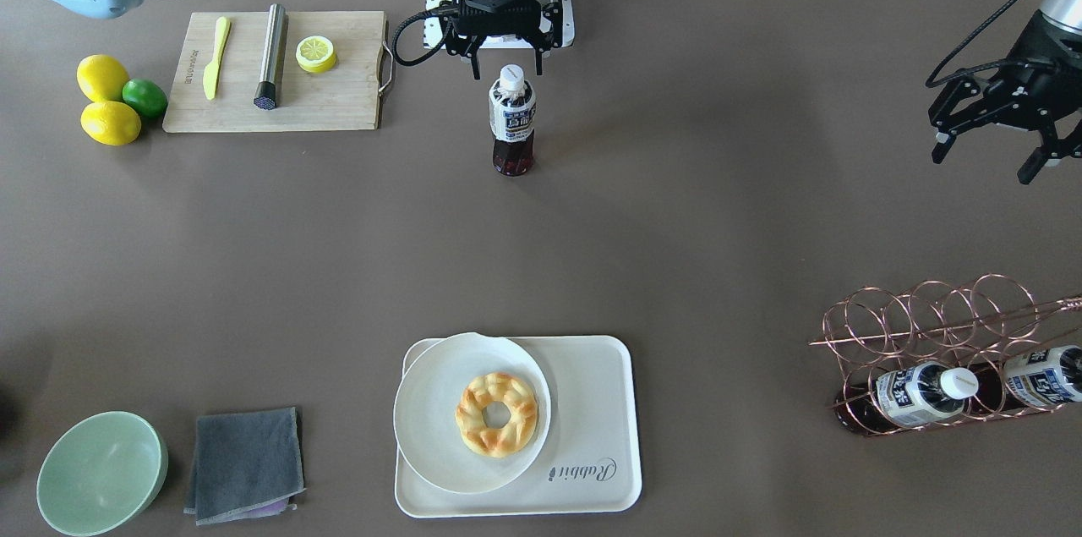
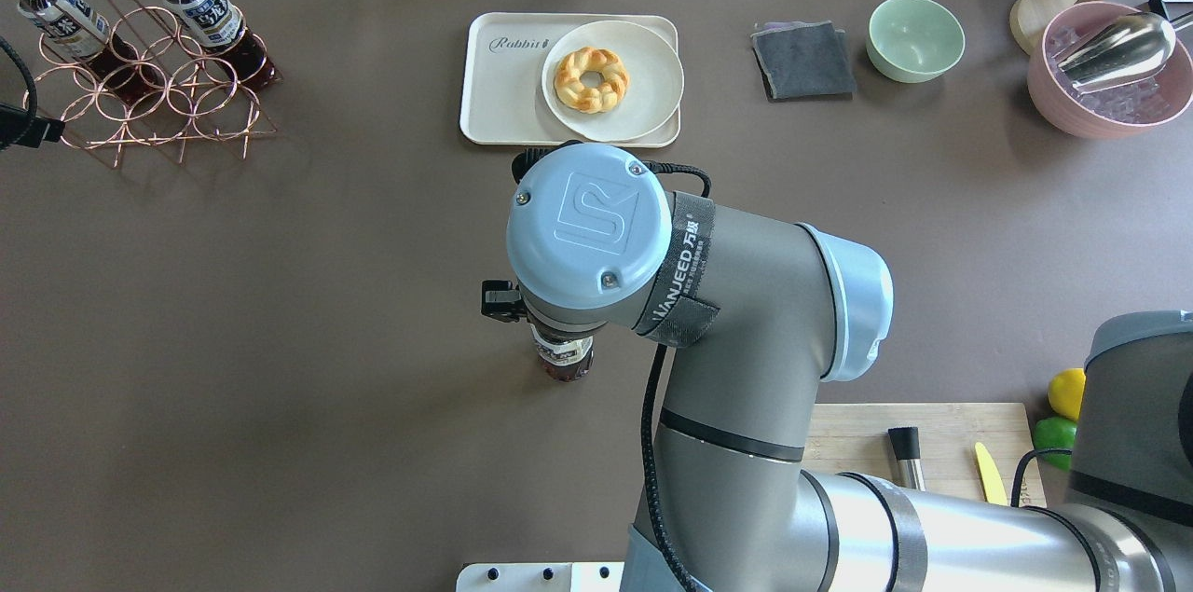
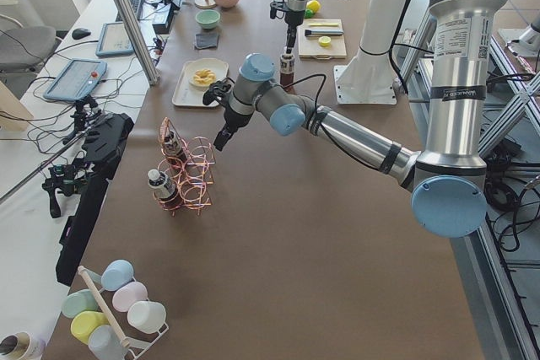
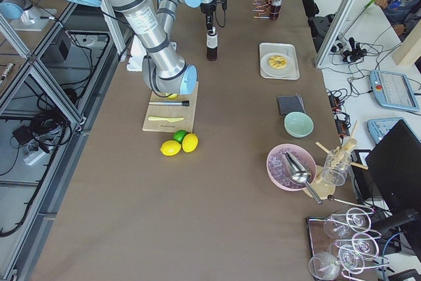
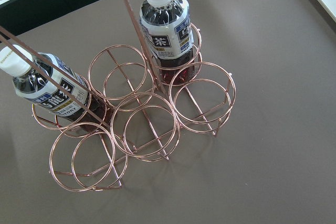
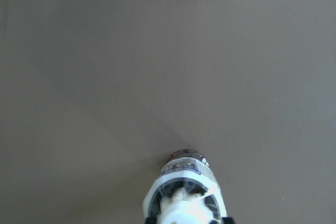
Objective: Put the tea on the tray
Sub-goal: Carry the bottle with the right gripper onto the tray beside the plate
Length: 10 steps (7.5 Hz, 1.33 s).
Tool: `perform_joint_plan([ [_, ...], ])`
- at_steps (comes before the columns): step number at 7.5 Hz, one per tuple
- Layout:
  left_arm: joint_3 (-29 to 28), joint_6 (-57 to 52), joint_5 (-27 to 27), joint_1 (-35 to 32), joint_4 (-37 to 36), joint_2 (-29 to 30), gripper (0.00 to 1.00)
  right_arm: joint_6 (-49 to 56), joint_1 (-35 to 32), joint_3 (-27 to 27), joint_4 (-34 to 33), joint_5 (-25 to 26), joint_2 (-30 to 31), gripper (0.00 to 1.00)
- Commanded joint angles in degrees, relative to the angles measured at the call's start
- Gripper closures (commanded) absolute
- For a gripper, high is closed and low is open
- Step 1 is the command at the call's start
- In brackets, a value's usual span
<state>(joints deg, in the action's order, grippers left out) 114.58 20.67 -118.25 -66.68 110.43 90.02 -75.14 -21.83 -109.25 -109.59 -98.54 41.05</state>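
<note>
Though mostly hidden overhead, front-facing shows the tea [image 1: 512, 121] upright.

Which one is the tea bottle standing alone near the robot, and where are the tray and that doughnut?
tea bottle [image 1: 512, 118]: front-facing view, on its printed label.
tray [image 1: 592, 402]: front-facing view, bare floor above the lettering.
doughnut [image 1: 470, 417]: front-facing view, on its left side.

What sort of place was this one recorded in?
Probably a robotics lab, staged as a tea-serving table: a left arm and right arm by a long brown table, control tablets on a side bench, and props such as bottled tea and a tray.
</note>
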Motion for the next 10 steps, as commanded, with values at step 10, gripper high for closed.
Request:
perform_joint_plan([
  [10, -2.17, 5.61, 0.56, 0.14, 6.2, -2.04, 0.03, 13.27, -21.23, 48.04, 21.48, -8.24, -23.99, 1.0],
])
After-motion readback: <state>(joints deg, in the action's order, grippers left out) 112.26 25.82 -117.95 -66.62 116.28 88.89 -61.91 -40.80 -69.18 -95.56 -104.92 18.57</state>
